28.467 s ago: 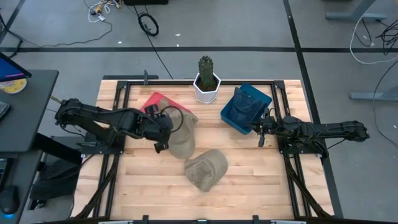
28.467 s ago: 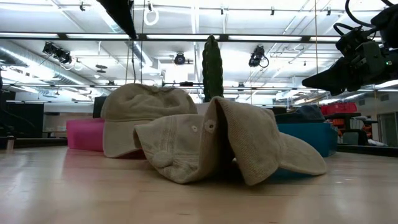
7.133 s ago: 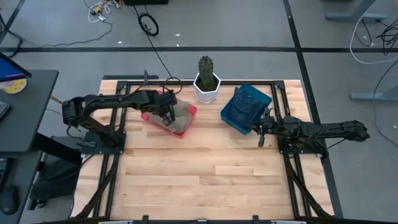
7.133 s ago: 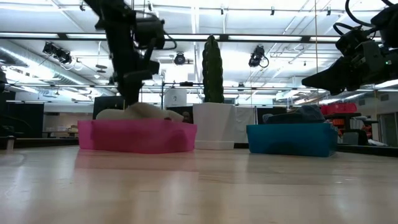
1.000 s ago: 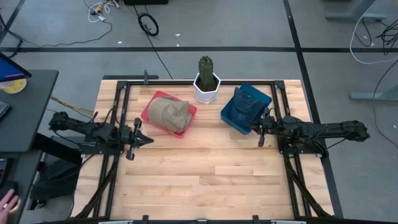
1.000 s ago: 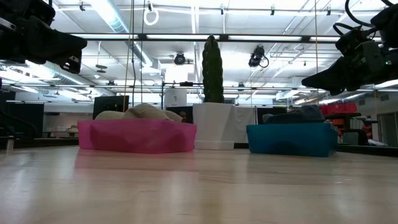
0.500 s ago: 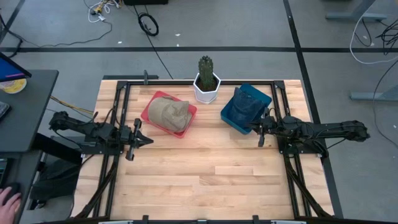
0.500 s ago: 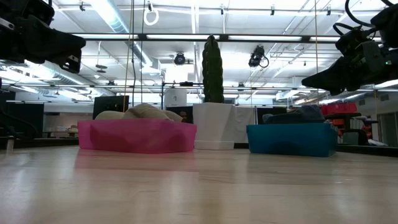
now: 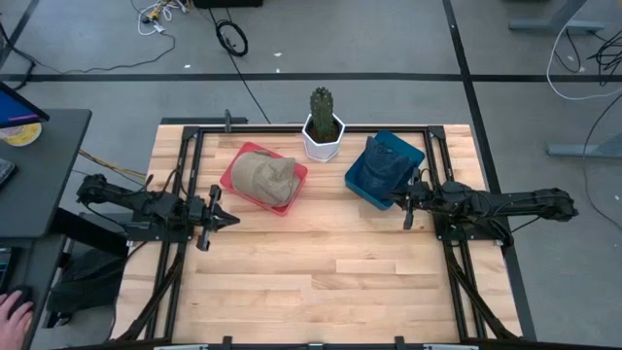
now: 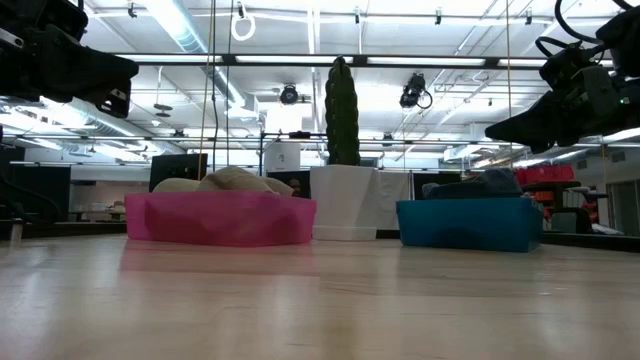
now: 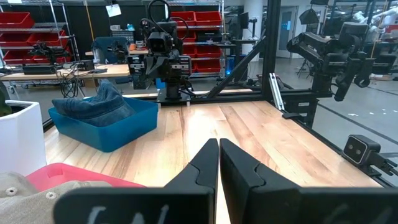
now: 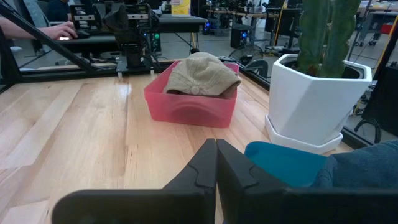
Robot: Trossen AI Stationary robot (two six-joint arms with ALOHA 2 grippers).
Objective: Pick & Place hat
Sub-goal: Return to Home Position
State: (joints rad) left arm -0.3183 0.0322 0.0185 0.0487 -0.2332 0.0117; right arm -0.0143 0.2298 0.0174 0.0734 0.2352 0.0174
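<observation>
Tan hats (image 9: 264, 175) lie piled in the pink bin (image 9: 238, 191) at the table's far left; from the low view their crowns (image 10: 225, 181) rise above the bin's rim, and the right wrist view shows a hat (image 12: 202, 73) on top. My left gripper (image 9: 230, 219) waits shut at the table's left edge, in front of the bin, with its fingers (image 11: 219, 163) together. My right gripper (image 9: 396, 202) waits shut at the right edge, beside the blue bin (image 9: 367, 190), and holds nothing (image 12: 216, 163).
A cactus in a white pot (image 9: 323, 134) stands at the far edge between the bins. The blue bin holds dark blue denim hats (image 9: 391, 157). Bare wood (image 9: 330, 262) fills the table's middle and near half. A person's hand (image 9: 12, 313) rests off the table at the near left.
</observation>
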